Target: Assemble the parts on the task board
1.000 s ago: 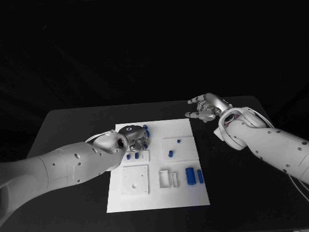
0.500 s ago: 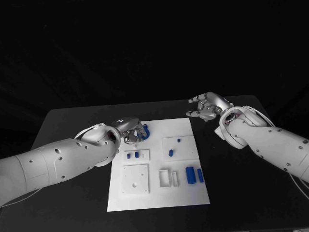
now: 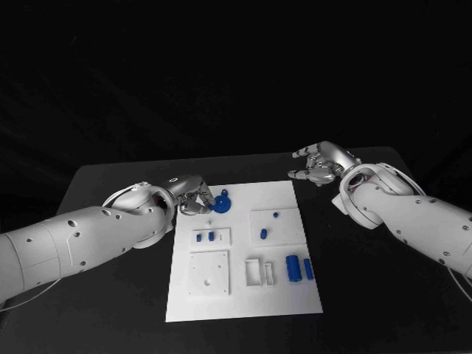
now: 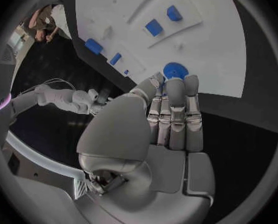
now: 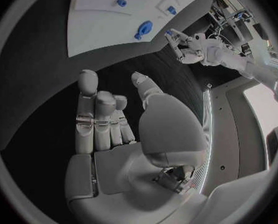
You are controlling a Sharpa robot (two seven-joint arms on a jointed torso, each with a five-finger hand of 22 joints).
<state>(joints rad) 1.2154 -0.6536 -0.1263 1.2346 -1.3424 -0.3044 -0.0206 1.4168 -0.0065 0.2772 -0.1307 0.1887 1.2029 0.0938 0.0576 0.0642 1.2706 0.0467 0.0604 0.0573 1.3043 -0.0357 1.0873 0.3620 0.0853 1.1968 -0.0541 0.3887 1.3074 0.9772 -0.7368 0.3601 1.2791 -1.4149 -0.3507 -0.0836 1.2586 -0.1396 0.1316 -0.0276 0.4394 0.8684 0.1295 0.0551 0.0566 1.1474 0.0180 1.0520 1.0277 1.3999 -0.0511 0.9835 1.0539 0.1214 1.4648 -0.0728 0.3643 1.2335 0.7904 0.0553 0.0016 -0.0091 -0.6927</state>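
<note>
**Left hand at the board's far-left corner, blue piece beside its fingertips**

The left hand (image 3: 192, 198) sits over the far-left corner of the white rectangular task board (image 3: 247, 302), fingers bunched and pointing down. Right beside the fingertips there is a round blue part with a small stub (image 3: 222, 204), lying on the board near its far edge. From the left wrist view, that same round blue part (image 4: 175, 70) peeks out just beyond the fingers (image 4: 175, 104), which lie straight and close together. Whether they touch or pinch it, I cannot tell.

Over on the other side, the right hand (image 3: 319, 167) hovers above the black table (image 3: 108, 184) just off the board's far-right corner. Its fingers are loosely curled and apart, holding nothing; the right wrist view shows the palm bare.

Down the board: two small blue pegs (image 3: 205, 237) stand in a square recess by the left edge, two small blue pieces sit on the raised white plate right of the middle, and two taller blue cylinders (image 3: 298, 268) lie side by side near the right edge, next to white upright slots (image 3: 257, 272). A plain white square plate (image 3: 206, 274) sits toward the near-left corner.
</note>
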